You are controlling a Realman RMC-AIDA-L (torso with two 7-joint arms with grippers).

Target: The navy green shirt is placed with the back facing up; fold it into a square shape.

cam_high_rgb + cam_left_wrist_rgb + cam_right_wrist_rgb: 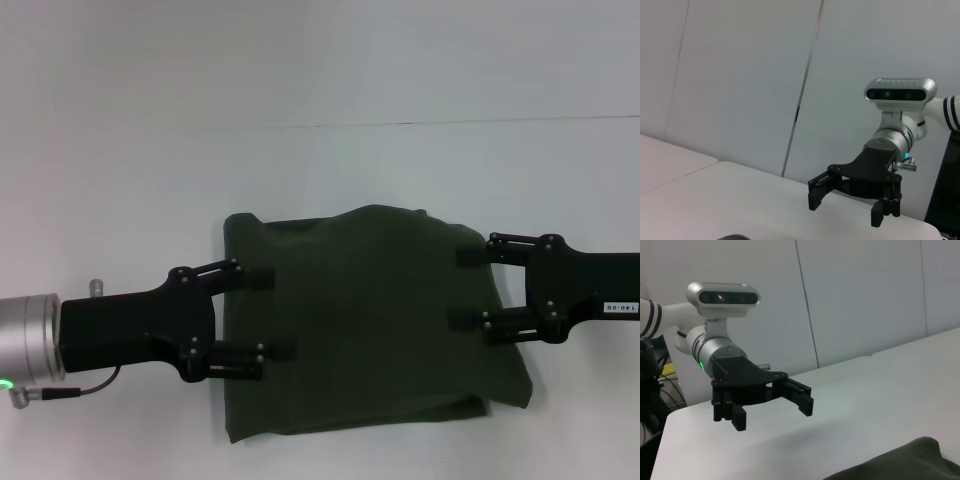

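One dark olive-green soft cotton shirt, folded roughly square, lies on one white table.
Two black grippers, left gripper and right gripper, hover at its left and right edges, fingers spread, holding nothing.

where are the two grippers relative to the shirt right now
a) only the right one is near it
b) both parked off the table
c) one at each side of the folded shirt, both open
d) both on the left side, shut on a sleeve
c: in the head view the left gripper is at the left edge of the navy green shirt and the right gripper at its right edge, each with its fingers spread.
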